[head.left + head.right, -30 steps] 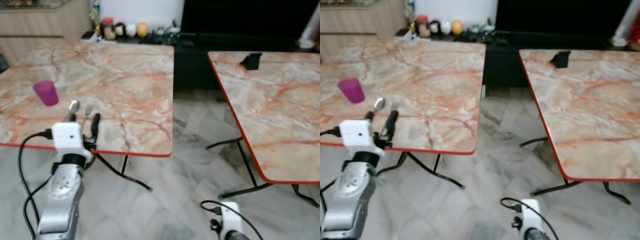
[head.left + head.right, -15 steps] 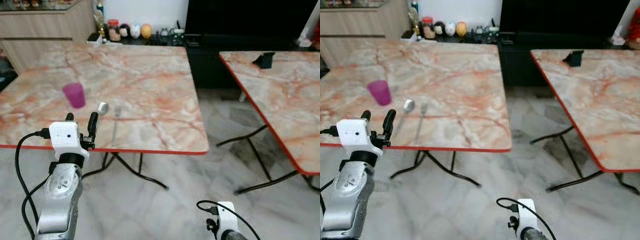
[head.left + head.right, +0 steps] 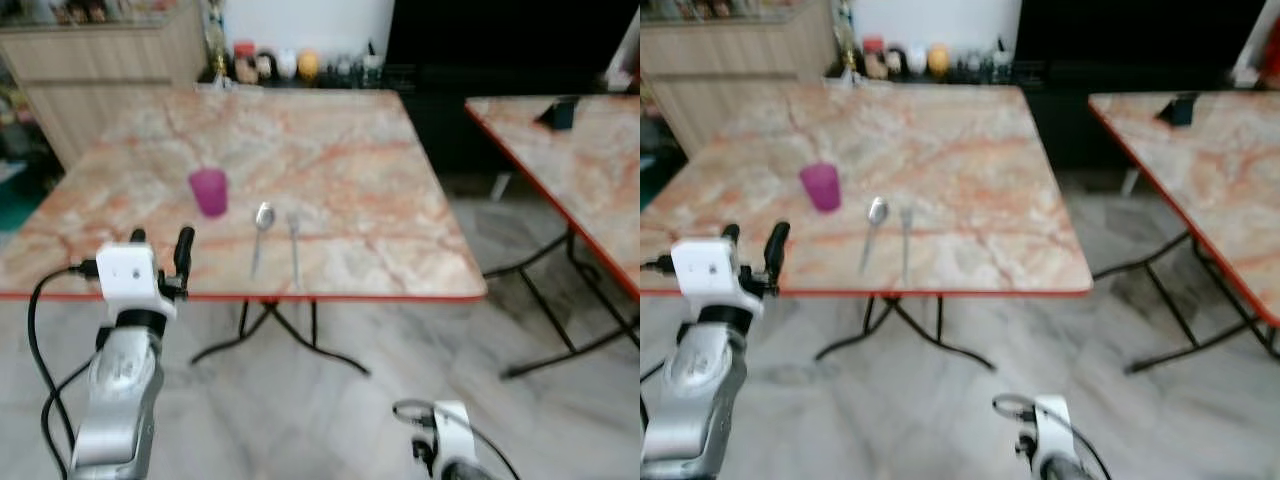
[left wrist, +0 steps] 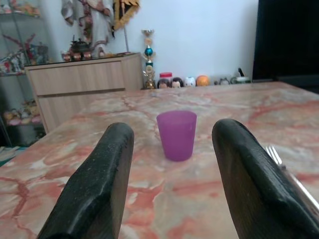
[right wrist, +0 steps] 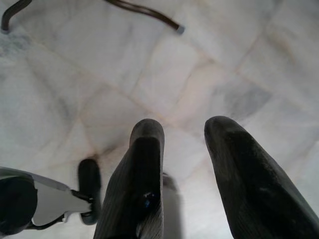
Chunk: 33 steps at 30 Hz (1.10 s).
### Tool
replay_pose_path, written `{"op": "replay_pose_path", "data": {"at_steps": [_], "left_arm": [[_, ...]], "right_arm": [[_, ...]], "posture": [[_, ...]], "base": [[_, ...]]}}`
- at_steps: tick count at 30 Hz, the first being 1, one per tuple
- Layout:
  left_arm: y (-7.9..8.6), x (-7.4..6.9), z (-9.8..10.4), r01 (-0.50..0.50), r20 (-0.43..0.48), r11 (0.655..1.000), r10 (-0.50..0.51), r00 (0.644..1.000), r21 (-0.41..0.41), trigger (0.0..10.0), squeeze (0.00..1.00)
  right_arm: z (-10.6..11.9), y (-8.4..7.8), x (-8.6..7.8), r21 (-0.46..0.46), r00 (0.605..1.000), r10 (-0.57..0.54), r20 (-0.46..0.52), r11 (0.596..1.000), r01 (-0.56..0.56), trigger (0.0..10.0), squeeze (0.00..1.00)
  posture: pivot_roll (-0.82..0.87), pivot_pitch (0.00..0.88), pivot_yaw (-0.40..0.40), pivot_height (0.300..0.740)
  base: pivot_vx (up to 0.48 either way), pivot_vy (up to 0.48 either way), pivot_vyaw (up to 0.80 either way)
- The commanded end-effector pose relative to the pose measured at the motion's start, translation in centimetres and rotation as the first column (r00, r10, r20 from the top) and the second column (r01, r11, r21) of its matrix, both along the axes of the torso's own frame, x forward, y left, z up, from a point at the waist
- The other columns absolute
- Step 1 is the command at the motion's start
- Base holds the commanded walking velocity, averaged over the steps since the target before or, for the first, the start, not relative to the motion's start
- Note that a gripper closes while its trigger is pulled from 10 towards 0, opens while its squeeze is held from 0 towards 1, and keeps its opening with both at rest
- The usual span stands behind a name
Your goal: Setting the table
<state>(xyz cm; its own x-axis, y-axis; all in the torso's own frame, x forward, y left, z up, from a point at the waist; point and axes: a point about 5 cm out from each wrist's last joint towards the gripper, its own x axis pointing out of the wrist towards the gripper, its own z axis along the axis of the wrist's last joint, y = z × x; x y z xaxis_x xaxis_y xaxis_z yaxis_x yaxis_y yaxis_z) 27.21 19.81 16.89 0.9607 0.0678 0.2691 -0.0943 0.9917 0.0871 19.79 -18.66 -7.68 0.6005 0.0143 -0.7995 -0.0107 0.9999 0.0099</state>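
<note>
Left hand [image 4: 169, 179] was held wide open, empty, at the tabletop [image 3: 340, 150] edge, aimed at the purple cup [image 3: 209, 191]; spoon [image 3: 260, 228] and fork [image 3: 294, 245] lay beside it. Right hand [image 5: 187, 149] was open over floor.

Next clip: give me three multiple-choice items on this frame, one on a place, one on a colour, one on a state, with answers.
1. Where does the spoon lie?
A. between cup and fork
B. on the floor
C. inside the cup

2. What colour is the cup?
A. green
B. purple
C. white

3. How is the left gripper?
A. shut on the cup
B. shut on the fork
C. open, holding nothing

Answers:
1 A: it lies on the table, the cup on its left, the fork on its right.
2 B: it looks purple in the left wrist view too.
3 C: its fingers stand apart with the cup beyond them.
</note>
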Motion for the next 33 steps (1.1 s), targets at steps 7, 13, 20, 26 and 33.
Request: {"op": "replay_pose_path", "data": {"at_steps": [7, 13, 20, 26, 33], "left_arm": [[-0.5, 0.1, 0.2, 0.014, 0.003, 1.000, -0.014, 1.000, 0.015, 10.0, 0.00], [-0.3, 0.1, 0.0, 0.002, -0.002, 1.000, -0.002, 1.000, 0.018, 10.0, 0.00], [0.5, -0.4, -1.3, -0.028, -0.048, 0.999, 0.030, 0.998, 0.030, 10.0, 0.00], [2.6, -1.6, -4.1, -0.132, -0.121, 0.990, 0.138, 0.983, 0.054, 10.0, 0.00], [4.4, -3.6, -9.3, -0.132, -0.313, 0.988, 0.151, 0.938, 0.081, 10.0, 0.00]], "right_arm": [[-0.2, -0.6, -0.5, -0.015, 1.000, -0.006, -0.013, 1.000, 0.006, 10.0, 0.00], [-0.2, -0.5, -0.5, -0.014, 1.000, -0.006, -0.013, 1.000, 0.006, 10.0, 0.00], [-0.2, -0.5, -0.6, -0.012, 1.000, -0.006, -0.014, 1.000, 0.006, 10.0, 0.00], [-0.3, -0.4, -0.7, -0.009, 1.000, -0.005, -0.015, 1.000, 0.005, 10.0, 0.00], [-0.3, -0.3, -0.7, -0.008, 1.000, -0.005, -0.016, 1.000, 0.005, 10.0, 0.00]], "posture": [[-0.02, 0.000, -0.001, 0.707], [-0.02, 0.000, 0.004, 0.707], [-0.01, 0.000, 0.008, 0.707], [-0.01, 0.000, 0.012, 0.707], [-0.01, 0.000, 0.016, 0.707]], "base": [[0.000, 0.399, 0.00], [0.000, 0.218, 0.00], [0.000, 0.000, 0.00], [0.000, 0.000, 0.00], [0.000, 0.000, 0.00]]}}
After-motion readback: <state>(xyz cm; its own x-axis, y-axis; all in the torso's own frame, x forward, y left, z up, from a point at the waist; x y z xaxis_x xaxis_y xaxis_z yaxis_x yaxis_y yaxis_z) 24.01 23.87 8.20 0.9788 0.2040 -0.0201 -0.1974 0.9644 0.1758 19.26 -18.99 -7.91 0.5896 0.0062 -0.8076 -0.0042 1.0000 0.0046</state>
